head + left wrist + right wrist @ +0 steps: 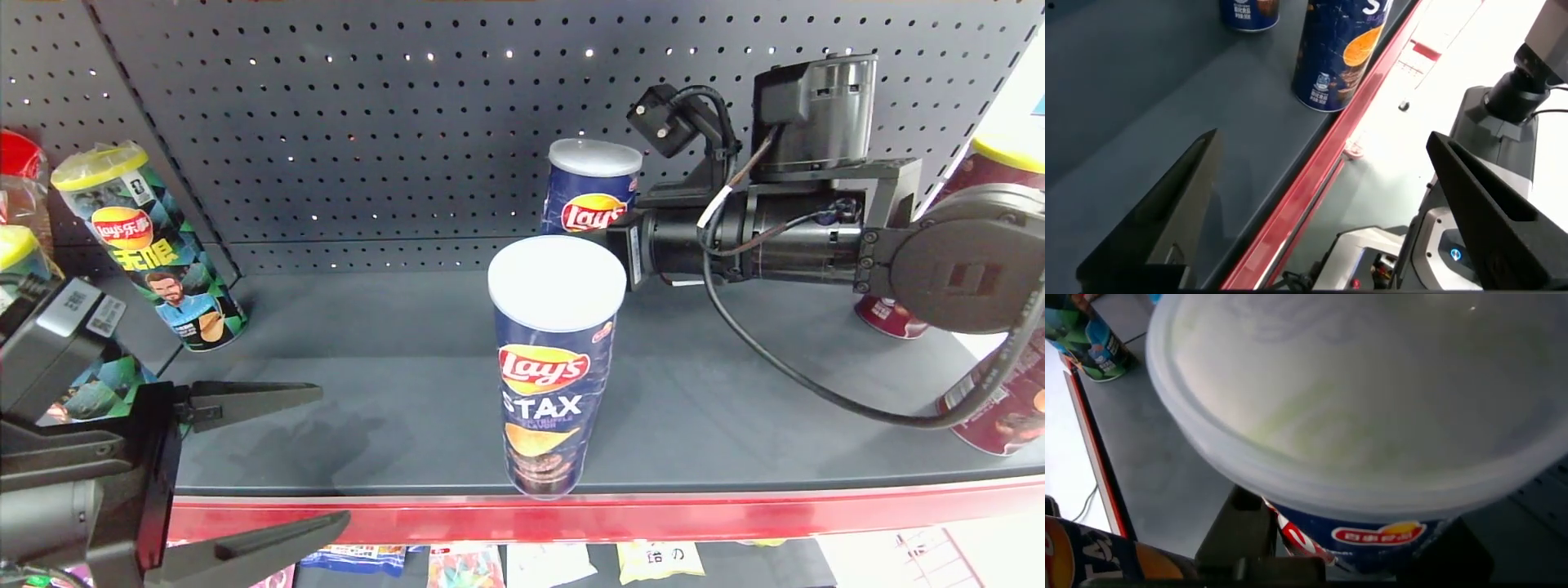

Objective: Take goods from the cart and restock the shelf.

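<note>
Nearest, the left end effector [331,457] hangs at the left end of the shelf's red front lip [653,510]. Its two black fingers are spread wide with nothing between them. Just behind the lip, at the middle of the grey metal shelf [367,392], a tall dark-blue cardboard crisp can with a white plastic lid [549,392] stands upright, already placed by the look of it. Farther back, close to the grey perforated back panel [367,122], a second dark-blue crisp can [588,196] of the same kind sits in the right end effector [1351,539]. That one's fingers are closed on the can's body just under the lid. The can's foot is hidden, so I cannot tell whether it rests on the shelf.

The step in hand looks like setting this second can down behind the first. The next move calls for lowering it upright until it bears on the shelf, then opening the fingers and drawing back toward the right without clipping the can in front.

As for labels, both blue cans carry a round red-and-yellow logo, and the nearer one has large white letters over a picture of crisps; the print I leave unread. At far left a green-patterned can with a yellow lid [155,253] shows a like logo, yellow characters and a drawn figure. Dark-red cans [1000,408] stand at far right.
</note>
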You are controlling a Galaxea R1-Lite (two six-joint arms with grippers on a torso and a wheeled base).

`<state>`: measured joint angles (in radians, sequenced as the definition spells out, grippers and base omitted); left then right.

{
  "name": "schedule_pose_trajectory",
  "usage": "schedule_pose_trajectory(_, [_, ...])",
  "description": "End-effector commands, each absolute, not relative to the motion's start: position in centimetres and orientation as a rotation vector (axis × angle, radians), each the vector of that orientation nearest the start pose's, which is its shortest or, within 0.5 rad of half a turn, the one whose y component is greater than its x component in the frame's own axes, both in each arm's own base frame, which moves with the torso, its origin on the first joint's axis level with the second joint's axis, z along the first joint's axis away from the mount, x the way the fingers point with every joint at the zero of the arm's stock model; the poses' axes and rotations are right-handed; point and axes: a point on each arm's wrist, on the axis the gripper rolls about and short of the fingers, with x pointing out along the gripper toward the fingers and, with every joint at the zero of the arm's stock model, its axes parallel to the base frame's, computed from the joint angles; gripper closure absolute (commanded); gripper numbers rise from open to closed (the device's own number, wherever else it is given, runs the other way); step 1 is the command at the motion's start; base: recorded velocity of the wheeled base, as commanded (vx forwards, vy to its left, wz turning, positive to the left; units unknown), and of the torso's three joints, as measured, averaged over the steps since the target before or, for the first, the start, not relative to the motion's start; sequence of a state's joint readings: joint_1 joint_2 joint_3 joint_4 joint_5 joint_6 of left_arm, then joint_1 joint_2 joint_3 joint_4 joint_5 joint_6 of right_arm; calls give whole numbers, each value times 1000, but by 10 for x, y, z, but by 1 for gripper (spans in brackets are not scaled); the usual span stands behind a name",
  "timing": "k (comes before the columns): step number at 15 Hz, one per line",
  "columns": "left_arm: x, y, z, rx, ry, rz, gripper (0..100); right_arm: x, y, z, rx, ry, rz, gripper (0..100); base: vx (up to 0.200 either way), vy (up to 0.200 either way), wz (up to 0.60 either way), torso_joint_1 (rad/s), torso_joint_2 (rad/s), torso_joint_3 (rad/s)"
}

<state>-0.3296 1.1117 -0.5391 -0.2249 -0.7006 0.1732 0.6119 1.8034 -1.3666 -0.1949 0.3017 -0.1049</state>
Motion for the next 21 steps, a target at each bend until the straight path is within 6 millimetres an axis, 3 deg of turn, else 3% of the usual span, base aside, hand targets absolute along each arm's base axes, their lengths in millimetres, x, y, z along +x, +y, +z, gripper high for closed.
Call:
schedule_pose_trajectory(1, [133,-61,205,89,267,-1047,0,289,211,262,-136,200,921,100,0,0,0,0,0,0])
schedule_pose_trajectory(10, [134,-61,204,84,274,-1048,0,282,200,261,-137,212,904,100,0,0,0,0,0,0])
schedule_pose_trajectory(18, [134,-61,204,84,270,-1048,0,282,202,260,-136,215,912,100,0,0,0,0,0,0])
schedule_pose_trajectory(19, [134,-61,204,84,270,-1048,0,282,202,260,-138,216,915,0,0,0,0,0,0,0])
schedule_pose_trajectory(21, [134,-61,204,84,270,-1048,0,281,202,260,-133,216,914,0,0,0,0,0,0,0])
